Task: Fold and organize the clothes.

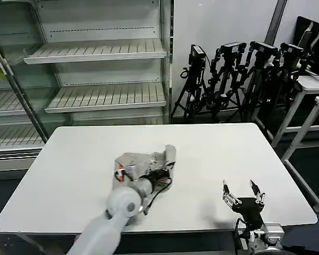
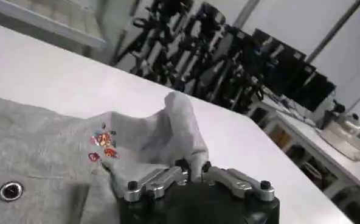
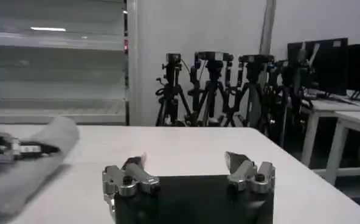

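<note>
Grey T-shirt (image 1: 143, 162) fabric is bunched into a loose heap near the middle of the white table (image 1: 244, 154), slightly toward the robot's left and toward the near edge. An orange-red label is seen at the left side of the heap in the head view. In the left wrist view the T-shirt (image 2: 52, 152) is spread across the tabletop with its small multicoloured chest print (image 2: 103, 145) showing, and one fold is raised into a peak.

The left gripper (image 1: 160, 174) is reached over the heap from the near edge of the table. Its fingers are drawn together and clamped on the raised fold, as is seen in the left wrist view, where the left gripper (image 2: 193, 167) pinches the cloth between its tips.

The right gripper (image 1: 243, 192) is held above the table near the front right corner, well apart from the T-shirt, with its fingers spread wide and nothing between them; the same gap is seen at the right gripper (image 3: 186, 162) in its own wrist view.

Black tripods (image 1: 228, 79) are lined up beyond the table, beside a shelf unit (image 1: 95, 69).
</note>
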Controlling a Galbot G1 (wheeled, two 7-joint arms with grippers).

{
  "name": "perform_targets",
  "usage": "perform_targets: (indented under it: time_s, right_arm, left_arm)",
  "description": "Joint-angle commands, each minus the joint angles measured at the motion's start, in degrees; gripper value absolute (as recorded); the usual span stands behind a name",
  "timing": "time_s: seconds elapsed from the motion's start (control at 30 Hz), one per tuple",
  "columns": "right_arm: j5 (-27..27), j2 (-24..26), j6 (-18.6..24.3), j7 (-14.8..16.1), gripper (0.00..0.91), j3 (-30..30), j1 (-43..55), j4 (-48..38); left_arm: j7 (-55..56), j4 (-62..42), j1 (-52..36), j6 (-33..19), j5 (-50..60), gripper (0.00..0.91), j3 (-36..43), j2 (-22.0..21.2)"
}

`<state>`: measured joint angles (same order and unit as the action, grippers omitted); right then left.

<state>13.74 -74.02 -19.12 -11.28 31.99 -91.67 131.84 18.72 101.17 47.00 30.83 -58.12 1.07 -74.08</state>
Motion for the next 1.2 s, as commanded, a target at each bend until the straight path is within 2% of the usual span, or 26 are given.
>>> perform_targets:
  time_s: [0.03, 0.17, 0.37, 0.53, 0.6, 0.7, 0.9, 0.97, 1.2]
  right_arm:
    - [0.45, 0.41, -0.19, -0.10, 0.907, 0.20, 0.10, -0.34]
    - [0.91, 1.03, -0.25, -0.26, 0.907, 0.27, 0.64, -0.71]
    - [0.28, 1.61, 0.08, -0.67, 0.907, 0.70, 1.87, -0.10]
    - [-3.00, 1.86, 1.63, -1.04, 0.907, 0.56, 2.43, 0.00]
    - [-4.67, 1.59, 2.57, -0.98, 0.907, 0.23, 2.26, -0.12]
    - [-5.43, 1.02, 2.77, -1.07, 0.907, -0.32, 2.00, 0.03]
    - [-5.47, 0.33, 4.44, -2.09, 0.907, -0.91, 1.90, 0.00]
    - [-5.74, 0.32, 4.04, -2.26, 0.907, -0.95, 1.64, 0.38]
    - [-6.85, 0.01, 4.70, -1.84, 0.907, -1.95, 1.47, 0.08]
  left_arm:
    - [-1.10, -10.15, -8.19, -1.56, 6.49, 0.907, 6.05, -8.04]
    - [-4.60, -6.01, -8.20, -4.17, 2.22, 0.907, 3.57, -7.09]
    - [-9.94, 5.60, -1.38, -6.85, 2.30, 0.907, -0.83, -1.98]
    - [-11.79, 15.26, 9.58, -8.97, 17.38, 0.907, -9.60, 4.58]
    - [-13.11, 17.36, 16.28, -12.21, 27.17, 0.907, -14.91, 6.18]
    - [-12.47, 20.95, 23.89, -14.93, 33.38, 0.907, -22.24, 5.86]
    - [-10.42, 23.77, 37.38, -27.27, 45.82, 0.907, -29.74, 1.42]
    - [-10.03, 25.29, 40.65, -28.61, 45.87, 0.907, -30.09, 0.73]
    - [-9.74, 26.46, 42.86, -30.20, 48.83, 0.907, -30.78, -0.23]
